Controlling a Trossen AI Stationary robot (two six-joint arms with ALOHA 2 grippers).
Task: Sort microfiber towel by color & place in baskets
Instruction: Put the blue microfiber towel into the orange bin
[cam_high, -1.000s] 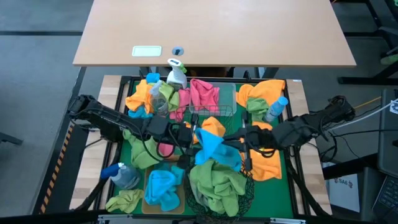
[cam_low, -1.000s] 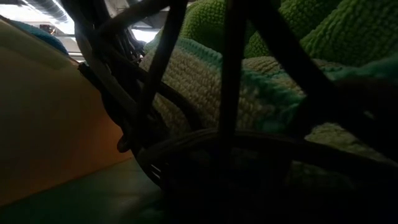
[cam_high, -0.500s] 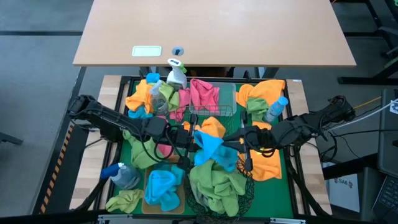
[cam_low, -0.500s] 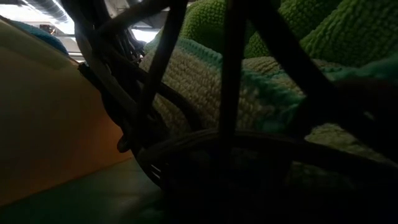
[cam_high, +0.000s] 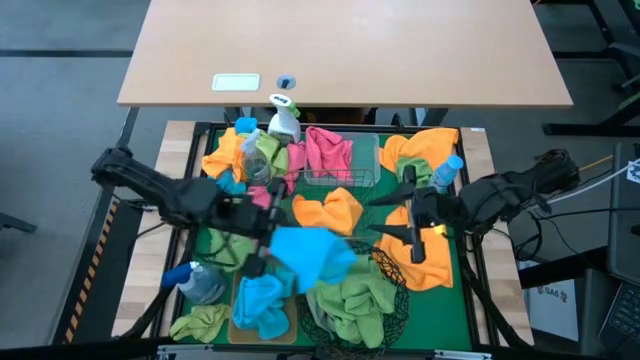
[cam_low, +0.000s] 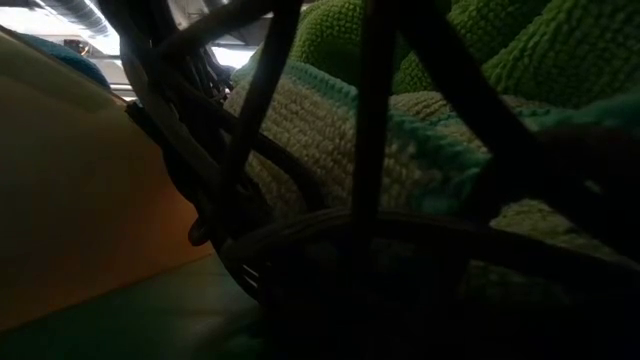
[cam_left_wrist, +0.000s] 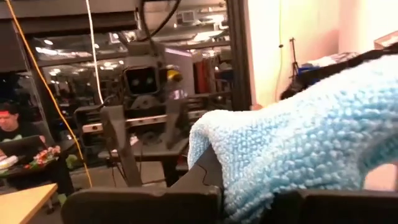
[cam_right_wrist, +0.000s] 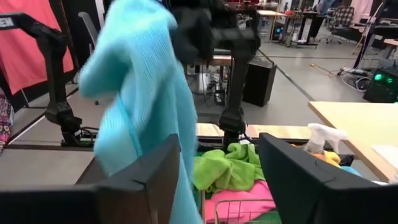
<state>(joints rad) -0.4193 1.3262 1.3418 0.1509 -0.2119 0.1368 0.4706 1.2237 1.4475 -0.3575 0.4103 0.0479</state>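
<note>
My left gripper (cam_high: 268, 238) is shut on a light blue microfiber towel (cam_high: 310, 255) and holds it in the air over the middle of the table. Under it stand a tan bin (cam_high: 262, 300) holding blue towels and a round black wire basket (cam_high: 350, 300) holding green towels. My right gripper (cam_high: 405, 220) stands open to the right of the towel. In the right wrist view the towel (cam_right_wrist: 137, 93) hangs just beyond one of its fingers (cam_right_wrist: 146, 180); I cannot tell whether they touch. A pink towel lies in the far wire basket (cam_high: 340, 170). My left gripper pinches a bunched upper part of the blue towel (cam_left_wrist: 249, 186) between its two fingers, which lie about level and come from the table's left. How many layers it has, I cannot tell. The towel (cam_right_wrist: 143, 124) hangs slack below the fingers, lifted clear of the baskets.
Orange towels lie mid-table (cam_high: 330, 210) and at the right (cam_high: 425, 150). Spray bottles stand at the far edge (cam_high: 283, 118), the right (cam_high: 445, 172) and the near left (cam_high: 195, 280). The low view looks close into the black basket (cam_low: 360, 150) beside the tan bin (cam_low: 70, 200).
My left gripper has shut on the blue towel, which my right gripper held, and has carried it up and toward the table's left. My right gripper has opened, let go of the towel and drawn back toward the right edge. The towel now hangs from the left gripper alone.
</note>
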